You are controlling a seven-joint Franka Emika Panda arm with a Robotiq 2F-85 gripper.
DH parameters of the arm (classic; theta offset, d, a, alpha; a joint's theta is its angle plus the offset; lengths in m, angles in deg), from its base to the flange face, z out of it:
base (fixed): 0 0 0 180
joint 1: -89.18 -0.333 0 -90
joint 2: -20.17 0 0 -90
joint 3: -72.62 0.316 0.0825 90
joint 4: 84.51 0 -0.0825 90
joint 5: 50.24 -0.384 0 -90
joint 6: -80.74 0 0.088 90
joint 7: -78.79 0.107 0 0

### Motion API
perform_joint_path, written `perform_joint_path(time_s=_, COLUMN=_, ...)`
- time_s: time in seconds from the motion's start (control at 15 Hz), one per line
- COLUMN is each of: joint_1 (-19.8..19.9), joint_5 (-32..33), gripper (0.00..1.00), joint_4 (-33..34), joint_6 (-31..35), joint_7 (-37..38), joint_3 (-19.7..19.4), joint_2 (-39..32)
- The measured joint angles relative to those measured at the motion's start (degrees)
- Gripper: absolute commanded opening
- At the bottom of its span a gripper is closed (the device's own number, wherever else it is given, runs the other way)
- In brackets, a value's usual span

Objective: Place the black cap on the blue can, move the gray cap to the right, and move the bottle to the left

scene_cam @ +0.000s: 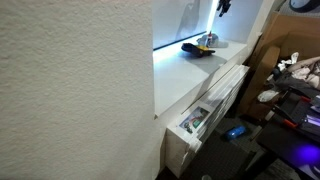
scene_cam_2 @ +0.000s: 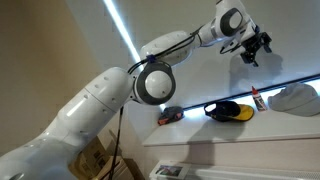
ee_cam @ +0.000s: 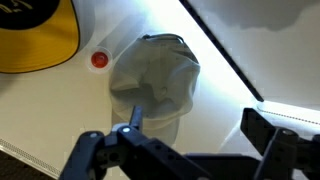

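The gray cap (ee_cam: 155, 80) lies on the white shelf straight below the wrist camera, and in an exterior view it sits at the shelf's end (scene_cam_2: 297, 97). My gripper (ee_cam: 198, 128) hangs high above it (scene_cam_2: 252, 48), open, with nothing between its fingers (ee_cam: 135, 115). The bottle (scene_cam_2: 257, 98), pale with a red top (ee_cam: 99, 60), stands beside the gray cap. Past the bottle rests the black cap (scene_cam_2: 228, 111), showing a yellow part (ee_cam: 35, 35) and also visible on the shelf (scene_cam: 200, 46). The blue can lies on the floor below the shelf.
The white shelf (scene_cam_2: 200, 130) runs along a bright wall. A small dark and red object (scene_cam_2: 170, 115) lies at its other end. A textured wall (scene_cam: 70, 90) blocks much of an exterior view. Boxes and gear (scene_cam: 290, 90) stand on the floor below.
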Motion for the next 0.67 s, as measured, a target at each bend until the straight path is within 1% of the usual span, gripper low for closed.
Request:
perform_joint_path(time_s=0.4, joint_1=0.38, joint_5=-0.27, gripper=1.00, joint_4=0.18, joint_6=-17.55, joint_7=0.37, joint_3=0.01, joint_2=14.17)
perform_joint_path(time_s=0.53, joint_1=0.05, joint_5=-0.28, gripper=1.00, joint_4=-0.07, joint_6=-18.90, joint_7=-0.34, joint_3=0.01, joint_2=16.28)
perform_joint_path(time_s=0.67, joint_1=-0.25, joint_5=-0.27, gripper=1.00, joint_4=-0.26, joint_6=-18.90, joint_7=-0.40, joint_3=0.01, joint_2=16.12)
